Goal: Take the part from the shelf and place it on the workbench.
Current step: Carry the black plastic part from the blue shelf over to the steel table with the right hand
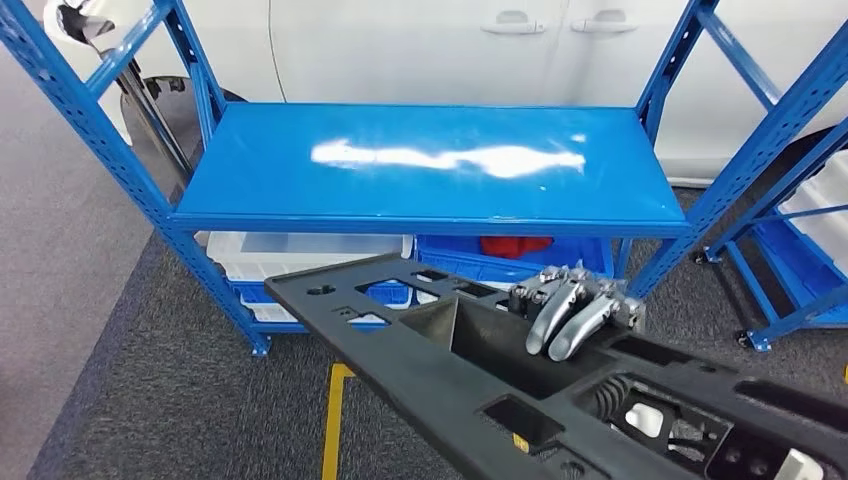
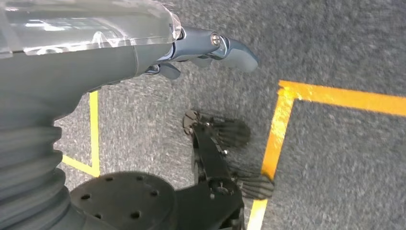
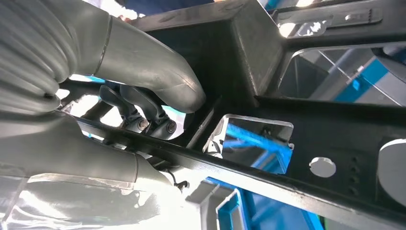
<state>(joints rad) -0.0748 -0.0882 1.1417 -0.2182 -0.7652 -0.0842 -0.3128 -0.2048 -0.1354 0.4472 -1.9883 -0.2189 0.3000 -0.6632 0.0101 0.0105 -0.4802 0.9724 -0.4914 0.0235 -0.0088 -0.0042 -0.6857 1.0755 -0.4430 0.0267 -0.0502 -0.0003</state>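
The part [image 1: 480,370] is a long black moulded plastic panel with several cut-outs, held up in front of the blue shelf [image 1: 440,165], slanting from the middle left to the lower right of the head view. My right hand [image 1: 572,308] grips its far edge, silver fingers curled over the rim. In the right wrist view the thick grey thumb [image 3: 148,72] presses the panel's [image 3: 330,129] underside and dark fingers [image 3: 139,108] hook its rim. My left hand [image 2: 210,50] hangs over the grey carpet and holds nothing; its fingers are stretched out and open.
The shelf's top board is bare and glossy. Below it stand a white bin [image 1: 290,255] and a blue bin [image 1: 510,262] holding something red. A second blue rack [image 1: 790,240] stands at the right. Yellow floor tape [image 1: 335,420] marks the carpet. A white car body [image 1: 420,45] is behind the shelf.
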